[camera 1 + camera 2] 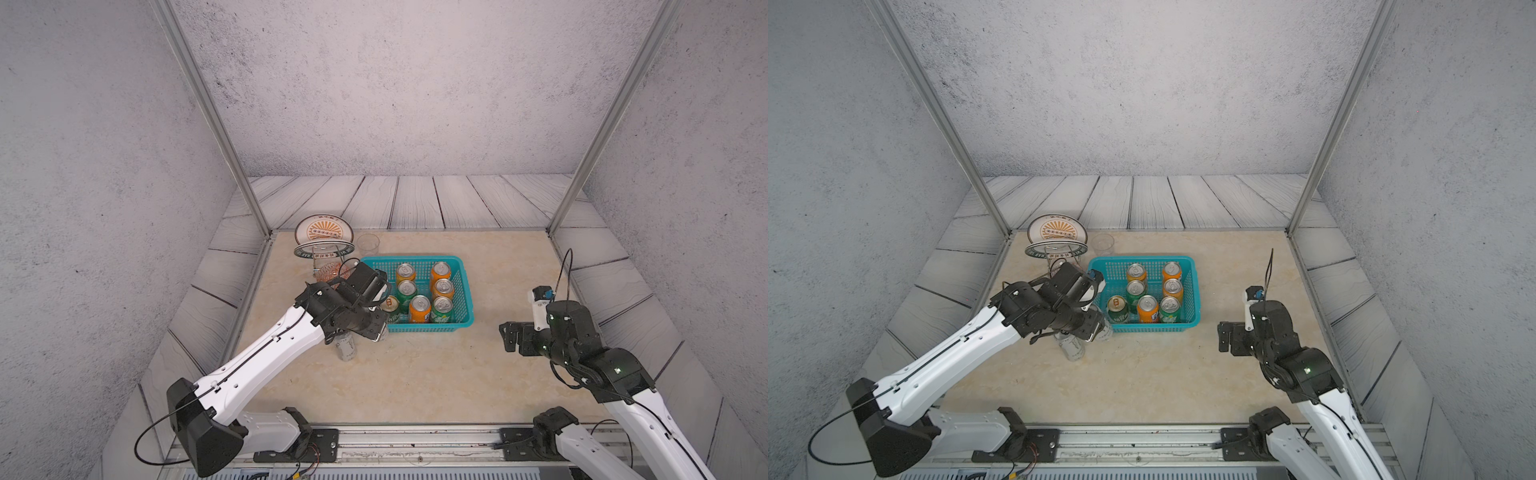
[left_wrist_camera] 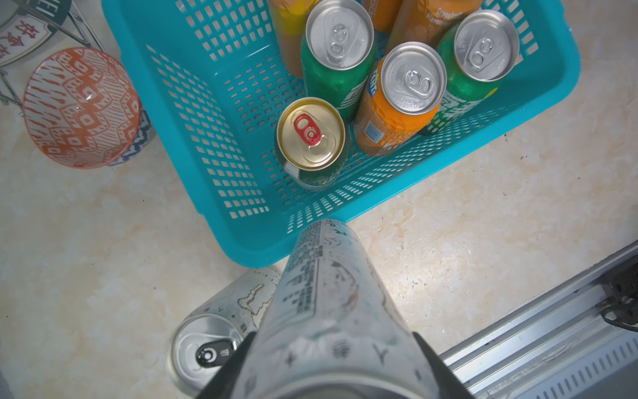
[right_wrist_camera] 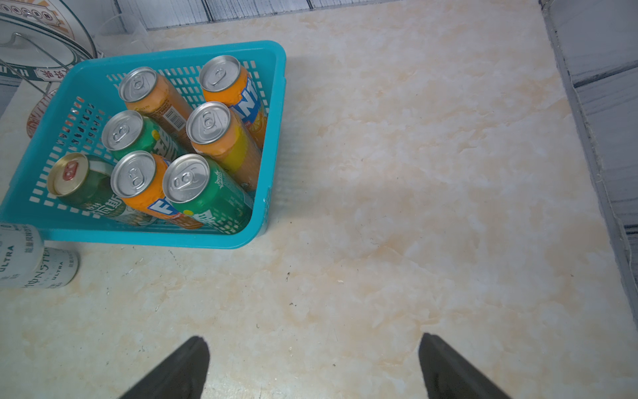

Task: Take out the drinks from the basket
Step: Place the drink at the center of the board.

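Left gripper [image 2: 331,380] is clenching a tall slim silver-white metal can [image 2: 328,293] just outside the teal-blue perforated plastic basket [image 2: 248,248].
It is holding the can upright beside a second silver-white can [image 2: 214,331] standing on the beige marbled tabletop [image 3: 414,207]; seven green and orange cans [image 2: 411,79] are sitting in the basket. Right gripper [image 3: 310,366] is gaping empty, well apart. Lowering straight, clear of both, and releasing only once seated is looking wisest.

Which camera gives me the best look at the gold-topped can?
Left wrist: the gold-topped can sits close, lid fully visible. The right wrist shows it smaller, from the side; in both top views it is tiny.
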